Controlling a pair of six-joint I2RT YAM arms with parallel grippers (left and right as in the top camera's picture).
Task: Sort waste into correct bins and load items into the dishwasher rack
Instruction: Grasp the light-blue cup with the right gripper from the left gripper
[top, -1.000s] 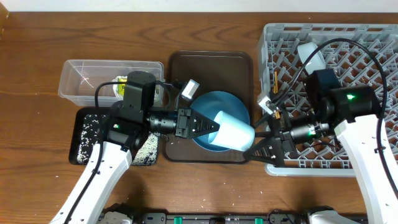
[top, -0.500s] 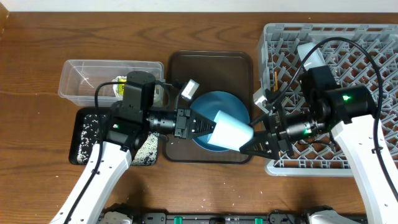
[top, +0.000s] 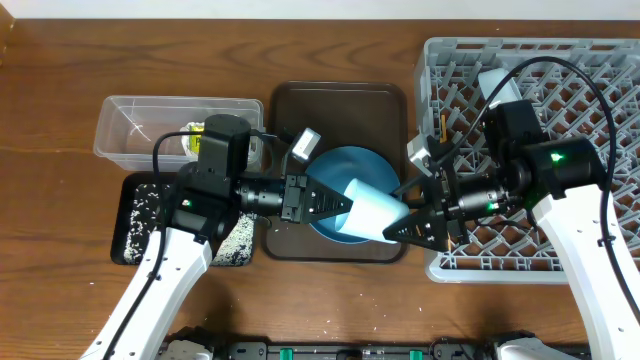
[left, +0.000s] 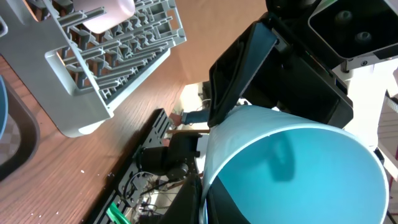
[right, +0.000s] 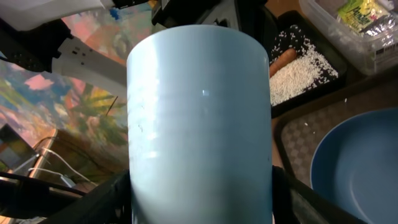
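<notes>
Brown wooden tabletop, seen from above, carries all items. At centre lies a brown serving tray (top: 335, 95) with the blue plate (top: 348, 165) resting flat on it. The light-blue cup (top: 372, 208) is held off the surface above the plate's right edge, lying roughly sideways between the two arms. The left gripper (top: 345, 203) is clamped on the cup's rim; the left wrist view looks straight into the cup's open mouth. The right gripper (top: 400, 215) takes the opposite, closed end: in the right wrist view its two fingers (right: 112, 199) stand one on each side of the cup wall, pressed against it. The dishwasher rack (top: 560, 60) occupies the right of the table, just beside the serving tray, and the right arm reaches over its near left corner. A pale vessel (top: 500, 88) sits tilted among the pegs at the rack's far left; its type cannot be confirmed. At left, the clear tub (top: 130, 120) holds the yellow-green wrapper (top: 188, 140). The black tray (top: 128, 180) lies just in front of the tub and contains scattered rice grains (top: 140, 210) and the carrot (right: 283, 59).
</notes>
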